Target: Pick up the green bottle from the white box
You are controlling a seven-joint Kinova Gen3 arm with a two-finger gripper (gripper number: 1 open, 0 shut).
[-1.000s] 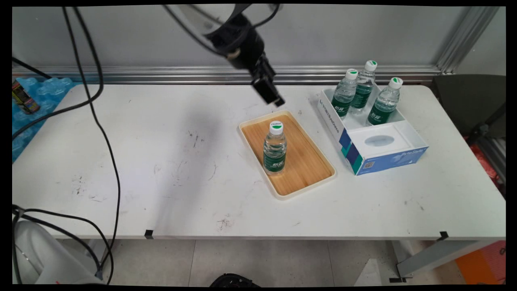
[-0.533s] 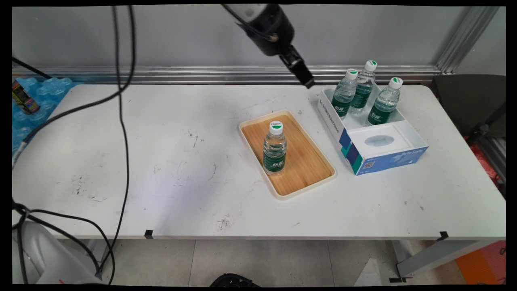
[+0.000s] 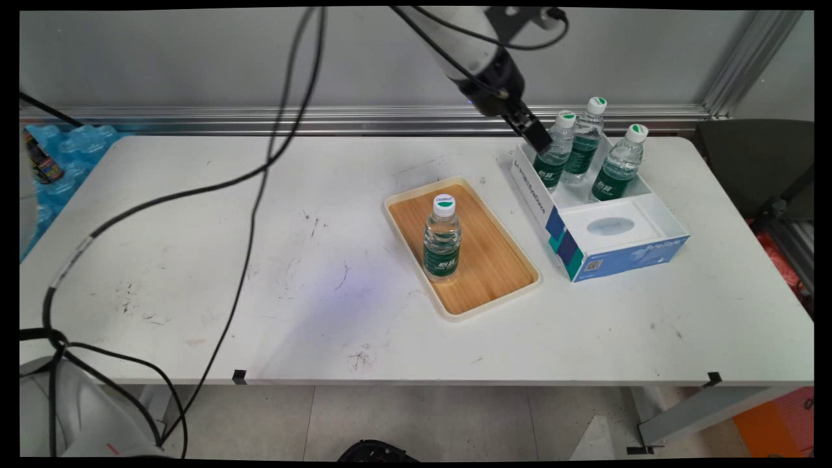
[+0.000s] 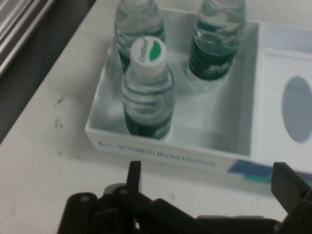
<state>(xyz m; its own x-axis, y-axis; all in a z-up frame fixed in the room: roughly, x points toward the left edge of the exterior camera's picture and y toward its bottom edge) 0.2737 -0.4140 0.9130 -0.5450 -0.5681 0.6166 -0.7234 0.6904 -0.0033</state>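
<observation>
Carried the end effector (image 3: pixel 536 135) over the last second from above the far end of the wooden tray (image 3: pixel 455 312) toward the far right corner of the bench (image 3: pixel 195 260). Ended up low at the far left corner of the blue-and-white carton (image 3: pixel 611 257), just beside the nearest water bottle (image 3: pixel 556 148) as seen in the main view; could not tell from there whether touching it. Kept the fingers spread wide in the hand view, gripping nothing, with the end effector (image 4: pixel 208 170) short of the carton wall (image 4: pixel 161 153) and the nearest water bottle (image 4: pixel 147 87) beyond it, between the two fingers' lines. Moved nothing else on the bench meanwhile.

Looked small, clear and full, that nearest bottle: white cap with a green mark, green label round the lower body, standing upright in the carton's open far compartment against the left wall. Shared the compartment with two like bottles, a second bottle (image 3: pixel 585 140) behind it and a third bottle (image 3: pixel 621 162) toward the right wall, all upright. Left the carton's near half to a white insert (image 3: pixel 610 226) with an oval recess, unfilled.

Stood apart on the tray, near the bench's middle, a fourth bottle (image 3: pixel 442 237) of the same kind, upright and well clear of the end effector.
</observation>
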